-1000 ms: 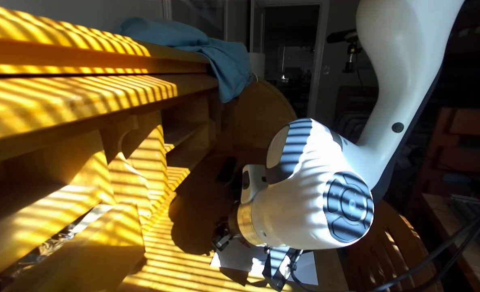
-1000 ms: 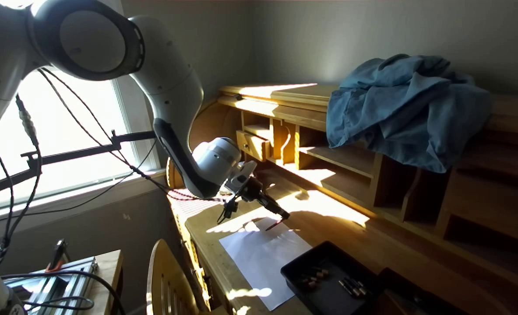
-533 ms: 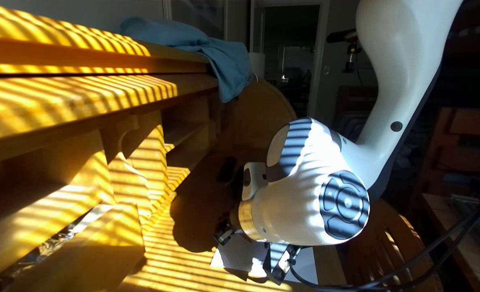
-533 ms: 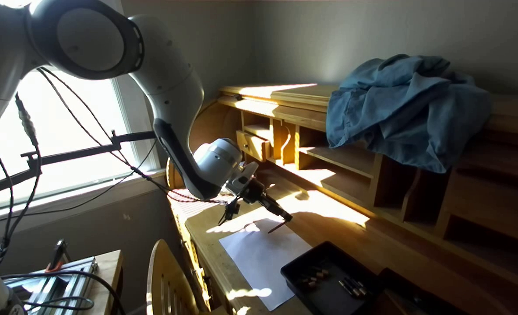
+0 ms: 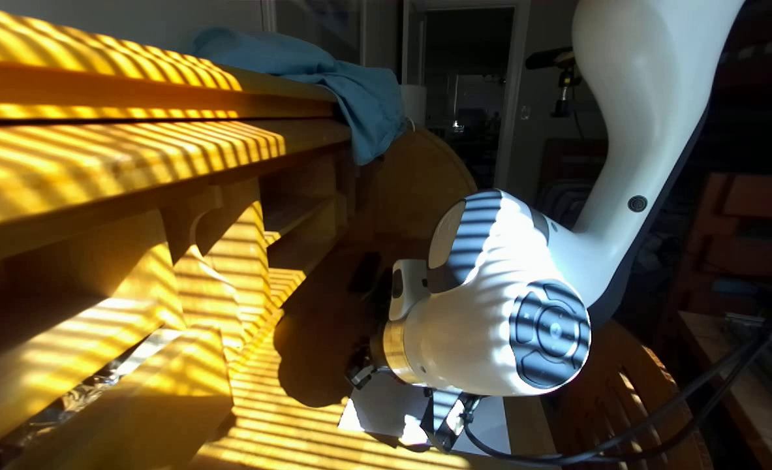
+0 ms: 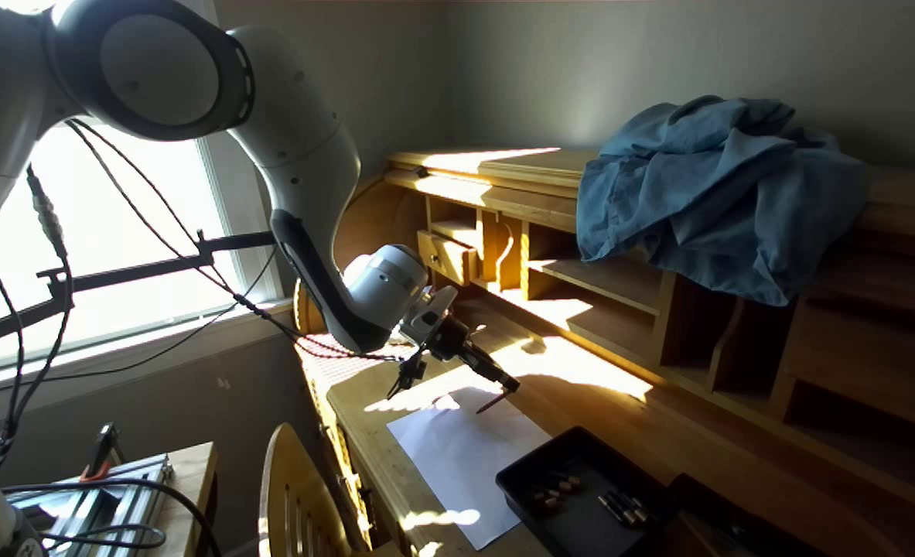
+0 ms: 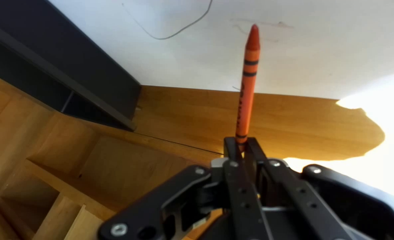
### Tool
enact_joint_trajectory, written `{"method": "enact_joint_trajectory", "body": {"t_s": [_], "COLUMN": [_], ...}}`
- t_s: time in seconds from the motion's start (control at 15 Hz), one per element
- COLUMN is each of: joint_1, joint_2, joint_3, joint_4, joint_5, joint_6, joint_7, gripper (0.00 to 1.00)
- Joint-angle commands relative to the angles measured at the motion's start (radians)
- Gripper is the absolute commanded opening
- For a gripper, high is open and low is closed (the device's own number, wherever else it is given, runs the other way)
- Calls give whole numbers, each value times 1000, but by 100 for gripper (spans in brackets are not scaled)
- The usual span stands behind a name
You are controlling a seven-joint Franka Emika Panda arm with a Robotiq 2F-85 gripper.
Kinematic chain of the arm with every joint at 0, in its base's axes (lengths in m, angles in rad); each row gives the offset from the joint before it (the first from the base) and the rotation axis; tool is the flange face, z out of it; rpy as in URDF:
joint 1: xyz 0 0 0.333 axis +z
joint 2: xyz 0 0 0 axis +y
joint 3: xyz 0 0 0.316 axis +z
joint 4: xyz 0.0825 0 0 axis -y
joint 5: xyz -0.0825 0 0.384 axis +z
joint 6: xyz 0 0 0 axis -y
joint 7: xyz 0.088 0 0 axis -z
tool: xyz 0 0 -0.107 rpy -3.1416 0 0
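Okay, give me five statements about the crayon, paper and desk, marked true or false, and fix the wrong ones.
1. The jaws grip an orange-red crayon. True.
2. The crayon's tip points toward the jaws. False: it points away.
3. Lines are drawn on the white paper. True.
4. A blue cloth hangs over the top of the desk. True.
5. The desk is entirely in shade. False: sunlight falls across it.

Orange crayon (image 7: 246,93), blazing redder at the tip, ringed in black bands, black lettering, mostly black gripper (image 7: 240,146), white paper (image 7: 190,63) with a grey curve (image 7: 163,38) and faint reddish strokes (image 7: 281,24), and oh, the golden desk (image 5: 275,418), zebra-striped by sunlight, dusty-blue cloth (image 6: 712,193), black tray (image 6: 573,442)
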Motion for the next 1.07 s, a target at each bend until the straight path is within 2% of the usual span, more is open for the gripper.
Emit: {"method": "enact_joint_trajectory", "body": {"t_s": [0.0, 1.0], "joint_1": [0, 18], "joint_2": [-15, -5], "joint_3": [7, 8], "joint_4": [-19, -26], "joint_5": [38, 67], "joint_6": [-17, -54], "joint_7": [-26, -42], "gripper": [2, 2]}}
